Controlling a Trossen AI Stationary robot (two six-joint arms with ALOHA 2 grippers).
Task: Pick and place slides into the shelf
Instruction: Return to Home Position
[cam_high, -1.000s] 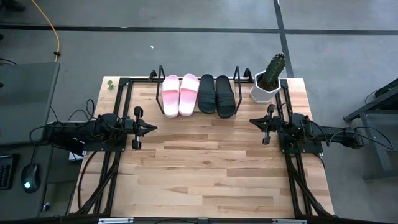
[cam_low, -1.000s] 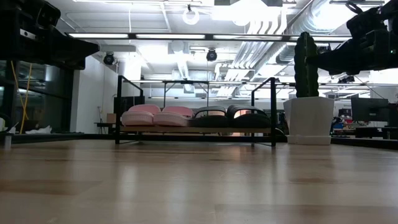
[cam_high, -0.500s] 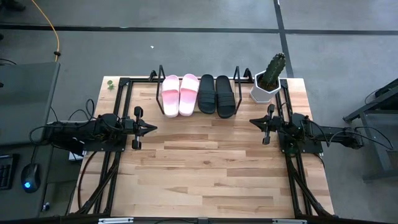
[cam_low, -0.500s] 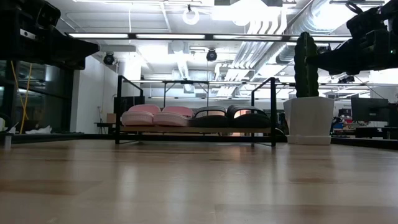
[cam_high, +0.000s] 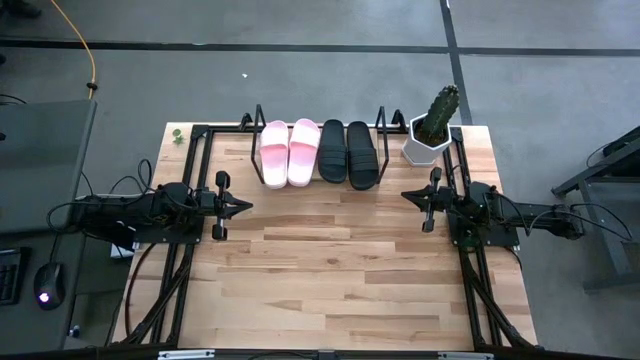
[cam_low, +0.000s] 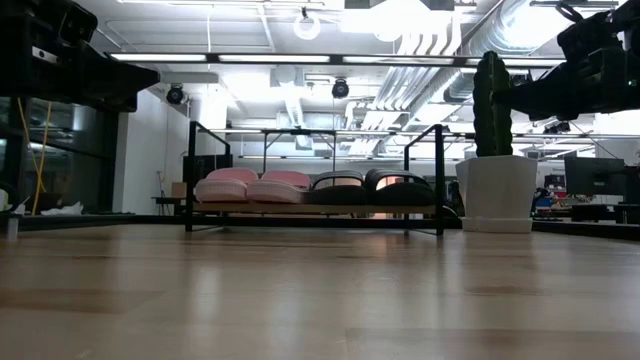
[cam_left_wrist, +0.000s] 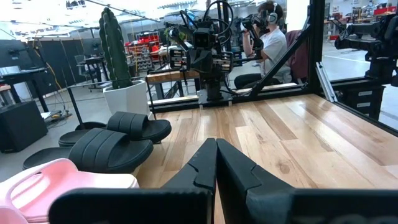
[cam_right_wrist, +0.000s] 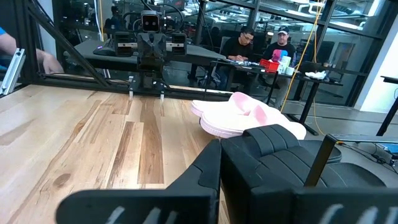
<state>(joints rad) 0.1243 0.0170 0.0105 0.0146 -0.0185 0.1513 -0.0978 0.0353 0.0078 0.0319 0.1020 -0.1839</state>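
Two pale pink slides (cam_high: 288, 152) and two black slides (cam_high: 348, 152) lie side by side on the shelf (cam_high: 255, 128) at the table's far edge, soles on its wooden board. The low view shows them in a row: pink (cam_low: 250, 186), black (cam_low: 365, 186). My left gripper (cam_high: 246, 205) hovers shut at the table's left side, pointing right. My right gripper (cam_high: 405, 195) hovers shut at the right side, pointing left. The left wrist view shows the black slides (cam_left_wrist: 112, 146) and part of a pink one (cam_left_wrist: 56, 180); the right wrist view shows pink slides (cam_right_wrist: 239, 115) and both black ones (cam_right_wrist: 280, 149).
A white pot with a cactus (cam_high: 432, 130) stands right of the shelf at the far right corner. Bare wooden tabletop (cam_high: 330, 260) lies between and in front of the arms. People sit beyond the table in the wrist views.
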